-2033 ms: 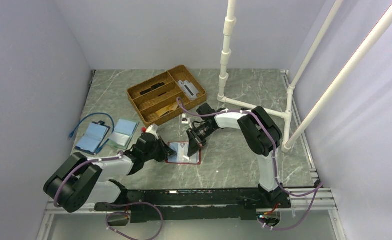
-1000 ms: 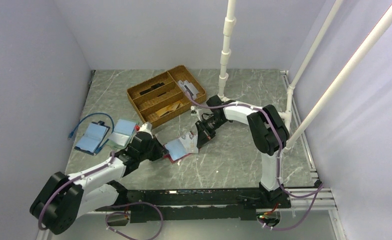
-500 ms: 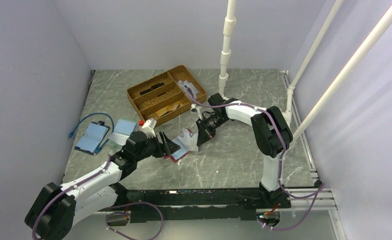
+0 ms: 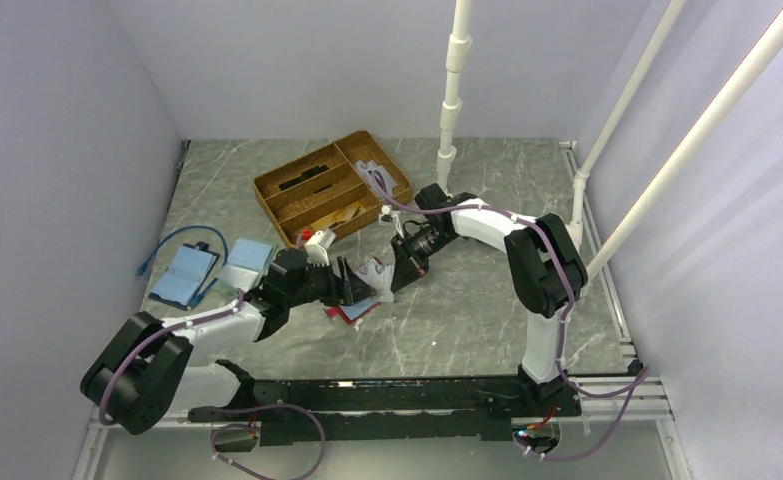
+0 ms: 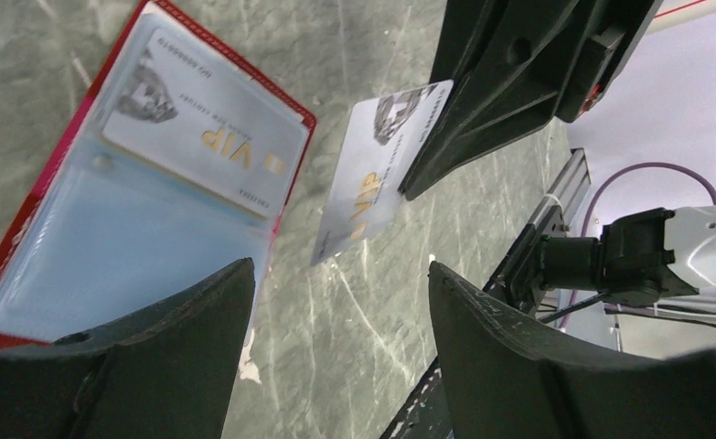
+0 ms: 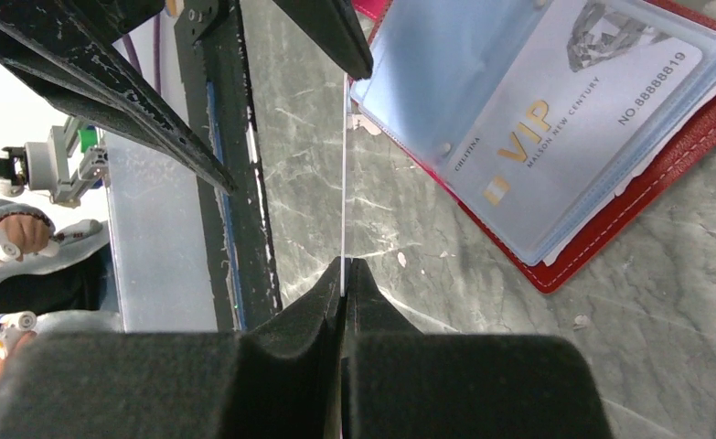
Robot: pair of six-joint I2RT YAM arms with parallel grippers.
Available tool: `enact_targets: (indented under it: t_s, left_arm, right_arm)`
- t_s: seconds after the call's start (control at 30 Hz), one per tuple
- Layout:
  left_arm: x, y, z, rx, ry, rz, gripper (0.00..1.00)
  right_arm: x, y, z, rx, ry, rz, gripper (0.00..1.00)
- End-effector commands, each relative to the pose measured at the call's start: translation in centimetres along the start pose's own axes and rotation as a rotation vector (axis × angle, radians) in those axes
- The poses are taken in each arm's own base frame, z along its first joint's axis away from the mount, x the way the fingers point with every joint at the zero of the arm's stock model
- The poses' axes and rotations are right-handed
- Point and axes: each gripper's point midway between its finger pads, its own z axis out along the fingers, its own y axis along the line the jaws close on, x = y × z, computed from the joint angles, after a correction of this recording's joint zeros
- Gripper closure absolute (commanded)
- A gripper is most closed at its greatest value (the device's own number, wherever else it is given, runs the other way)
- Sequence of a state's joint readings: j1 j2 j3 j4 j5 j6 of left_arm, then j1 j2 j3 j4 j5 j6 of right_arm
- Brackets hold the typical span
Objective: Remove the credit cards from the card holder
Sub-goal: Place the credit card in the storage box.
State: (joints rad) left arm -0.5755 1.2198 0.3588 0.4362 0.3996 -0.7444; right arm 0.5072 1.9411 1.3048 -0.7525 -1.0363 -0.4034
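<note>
The red card holder point(image 5: 292, 113) lies open on the marble table, pale lining up. A silver-grey VIP credit card point(image 5: 203, 137) sits in its clear pocket point(image 6: 573, 119). My right gripper point(image 6: 345, 265) is shut on a second silver credit card point(image 5: 377, 165), held on edge just beside the holder and clear of it; in the right wrist view this card point(image 6: 344, 183) shows as a thin line. My left gripper point(image 5: 336, 357) is open with nothing between its fingers, hovering over the holder's point(image 4: 352, 310) edge and pointing at the held card point(image 4: 372, 270).
A wicker divider tray point(image 4: 329, 190) holding cards stands behind the grippers. A light-blue booklet case point(image 4: 182, 275), a pale blue pad point(image 4: 247, 262) and a blue cable point(image 4: 172, 245) lie at the left. A white pipe frame point(image 4: 447, 150) rises at the back right.
My left gripper has opened and let go of the card holder, which now lies on the table, and the arm has shifted right. The right gripper keeps the card, drawn clear of the holder.
</note>
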Motion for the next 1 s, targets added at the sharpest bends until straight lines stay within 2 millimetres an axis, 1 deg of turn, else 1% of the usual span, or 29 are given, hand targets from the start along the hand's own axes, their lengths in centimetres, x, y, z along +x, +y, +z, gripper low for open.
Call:
enact_targets:
  t_s: [0.0, 0.07, 0.13, 0.2, 0.23, 0.4, 0.5, 0.53, 0.6, 0.63, 0.67, 0.7, 0.73, 0.77, 0.8, 0.83, 0.9, 0.97]
  left_arm:
    - [-2.4, -3.1, 0.8, 0.139, -0.047, 0.07, 0.27]
    - [-2.3, -2.9, 1.0, 0.132, -0.042, 0.055, 0.32]
    - [-2.2, -2.8, 1.2, 0.132, -0.033, 0.051, 0.42]
    - [-2.1, -2.8, 1.4, 0.134, -0.028, 0.043, 0.64]
    - [-2.1, -2.8, 1.4, 0.138, -0.025, 0.04, 0.71]
    - [-2.2, -3.8, 1.5, 0.189, -0.015, 0.034, 0.74]
    - [-2.3, -4.5, 1.5, 0.227, -0.019, 0.042, 0.84]
    - [-2.4, -4.7, 1.4, 0.236, -0.019, 0.044, 0.86]
    - [-2.4, -5.0, 1.3, 0.252, -0.018, 0.048, 0.95]
    - [-2.4, -5.1, 1.3, 0.258, -0.02, 0.049, 0.97]
    - [-2.5, -5.2, 1.2, 0.263, -0.022, 0.048, 0.97]
    - [-2.4, -5.3, 1.2, 0.269, -0.021, 0.049, 0.94]
    - [-2.5, -5.4, 1.1, 0.272, -0.022, 0.048, 0.86]
    - [-2.5, -5.4, 1.1, 0.271, -0.02, 0.044, 0.76]
    - [-2.4, -5.4, 1.1, 0.271, -0.018, 0.041, 0.69]
    - [-2.4, -5.4, 1.1, 0.273, -0.016, 0.041, 0.64]
    - [-2.3, -5.5, 1.1, 0.284, -0.015, 0.039, 0.61]
    - [-2.3, -5.8, 1.1, 0.308, -0.013, 0.039, 0.62]
  right_arm:
    - [-2.1, 2.4, -0.8, -0.043, -0.045, -0.108, 1.0]
    - [-2.2, 2.5, -0.8, -0.047, -0.043, -0.112, 1.0]
    - [-2.2, 2.6, -0.7, -0.05, -0.043, -0.113, 1.0]
    - [-2.2, 2.7, -0.7, -0.052, -0.042, -0.114, 1.0]
    - [-2.2, 2.7, -0.7, -0.054, -0.042, -0.116, 1.0]
    - [-2.2, 2.9, -0.7, -0.054, -0.04, -0.12, 1.0]
    - [-2.3, 3.0, -0.8, -0.05, -0.042, -0.125, 1.0]
    - [-2.4, 3.0, -0.8, -0.05, -0.044, -0.128, 1.0]
    - [-2.4, 3.1, -0.9, -0.049, -0.045, -0.13, 1.0]
    - [-2.5, 3.1, -0.9, -0.048, -0.045, -0.132, 1.0]
    - [-2.5, 3.2, -0.9, -0.047, -0.047, -0.135, 1.0]
    - [-2.6, 3.2, -1.0, -0.046, -0.049, -0.138, 1.0]
    - [-2.6, 3.3, -1.0, -0.047, -0.05, -0.14, 1.0]
    - [-2.7, 3.5, -1.1, -0.051, -0.052, -0.142, 1.0]
    - [-2.7, 3.6, -1.1, -0.055, -0.055, -0.145, 1.0]
    - [-2.8, 3.8, -1.1, -0.061, -0.058, -0.147, 1.0]
    - [-2.9, 4.1, -1.2, -0.072, -0.064, -0.148, 1.0]
    - [-3.0, 4.4, -1.3, -0.079, -0.07, -0.151, 1.0]
